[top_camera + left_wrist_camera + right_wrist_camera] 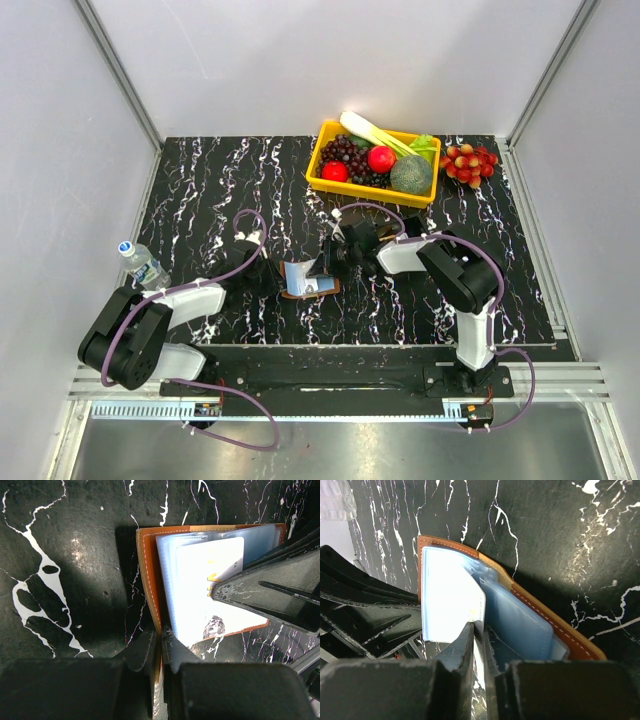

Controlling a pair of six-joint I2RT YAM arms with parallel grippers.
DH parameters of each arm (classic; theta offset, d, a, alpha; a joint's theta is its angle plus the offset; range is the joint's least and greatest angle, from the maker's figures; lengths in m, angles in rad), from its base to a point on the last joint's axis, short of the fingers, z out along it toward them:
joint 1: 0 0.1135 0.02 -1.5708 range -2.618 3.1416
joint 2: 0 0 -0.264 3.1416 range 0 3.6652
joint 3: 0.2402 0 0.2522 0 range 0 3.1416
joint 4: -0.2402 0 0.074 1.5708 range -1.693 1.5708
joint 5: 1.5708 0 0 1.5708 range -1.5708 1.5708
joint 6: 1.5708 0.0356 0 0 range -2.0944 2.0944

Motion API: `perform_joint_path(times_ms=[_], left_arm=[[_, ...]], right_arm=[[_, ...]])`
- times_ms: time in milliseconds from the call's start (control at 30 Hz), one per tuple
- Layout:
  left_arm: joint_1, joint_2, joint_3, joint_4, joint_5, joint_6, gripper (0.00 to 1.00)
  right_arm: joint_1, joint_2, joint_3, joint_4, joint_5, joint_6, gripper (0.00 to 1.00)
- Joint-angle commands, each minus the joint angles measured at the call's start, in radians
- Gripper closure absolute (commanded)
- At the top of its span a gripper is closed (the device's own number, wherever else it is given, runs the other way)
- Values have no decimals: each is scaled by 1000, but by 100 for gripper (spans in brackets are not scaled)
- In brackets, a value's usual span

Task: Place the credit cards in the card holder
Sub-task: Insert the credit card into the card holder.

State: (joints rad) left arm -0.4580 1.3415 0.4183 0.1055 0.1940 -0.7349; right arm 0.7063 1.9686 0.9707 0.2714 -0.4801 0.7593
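Observation:
The brown card holder (322,291) lies open on the black marbled table between both grippers, its pale blue sleeves showing. My left gripper (280,277) is shut on the edge of its brown cover (147,580), pinched between the jaws (161,636). My right gripper (328,264) is shut on a white credit card (450,605) with an orange mark, held at a sleeve of the holder (545,617). The same card shows in the left wrist view (200,595), partly covered by the right fingers (270,595). What look like other credit cards are in view.
A yellow basket (322,180) with grapes, red fruit, broccoli and leek stands at the back. A bunch of red grapes (470,162) lies to its right. A water bottle (145,265) lies at the table's left edge.

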Motion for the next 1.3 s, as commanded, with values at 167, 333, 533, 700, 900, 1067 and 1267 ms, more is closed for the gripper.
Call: perform_joint_path(times_ms=[167,333,533,700,900,1067,1267], left_arm=[[-4,25,-36,-104,-64,25,100],[-5,28,-35,-104,-61,26,100],[-5,30,-36,-101,-59,28,100],[-4,24,-41,-99,-59,28,100],[-5,27,-41,-90,-50,29,100],[-5,30,-46,-82,-48,26,100],[-5,30,-52,-79,-48,22,100]], right_arm=[[32,-39,-35,-265,118,-44,75],[32,-73,-38,-313,150,-41,69],[32,-82,-32,-321,153,-46,76],[30,-106,-36,-316,155,-44,92],[38,-48,-23,-232,58,-20,96],[56,16,19,-218,14,-3,96],[62,24,36,-219,15,-3,93]])
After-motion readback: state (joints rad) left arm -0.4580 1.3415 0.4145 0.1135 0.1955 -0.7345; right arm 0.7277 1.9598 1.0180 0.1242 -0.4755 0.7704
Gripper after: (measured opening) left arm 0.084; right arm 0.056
